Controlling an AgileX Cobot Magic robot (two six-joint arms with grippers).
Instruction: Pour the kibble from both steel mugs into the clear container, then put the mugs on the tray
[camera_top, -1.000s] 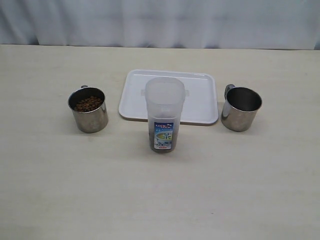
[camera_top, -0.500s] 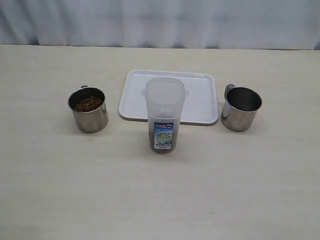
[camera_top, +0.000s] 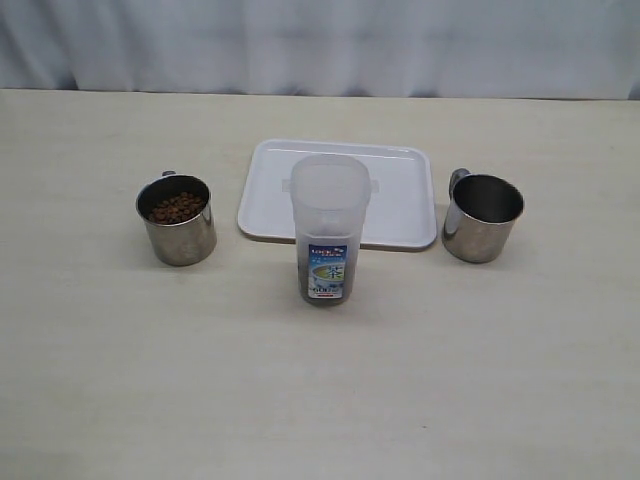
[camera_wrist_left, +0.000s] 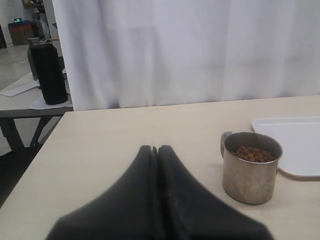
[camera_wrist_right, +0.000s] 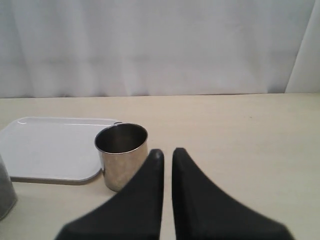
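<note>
Exterior view: neither of my claws shows here. The clear container (camera_top: 328, 215) stands at frame centre, just in front of the tray (camera_top: 400, 195). The left mug (camera_top: 178, 222), holding kibble (camera_top: 177, 207), sits centre-left and the right mug (camera_top: 481, 218) centre-right, both off the tray. Nothing has shifted since a second ago.

Left wrist view: my left claw (camera_wrist_left: 155, 149) is pressed together and empty above the table (camera_wrist_left: 100, 135). The left mug stands well apart from it, with the tray's corner past the mug.

Right wrist view: my right claw (camera_wrist_right: 167, 152) is drawn together to a slit and pinches nothing. The right mug stands just beyond its tips, beside the tray, its inside dark, perhaps empty.
</note>
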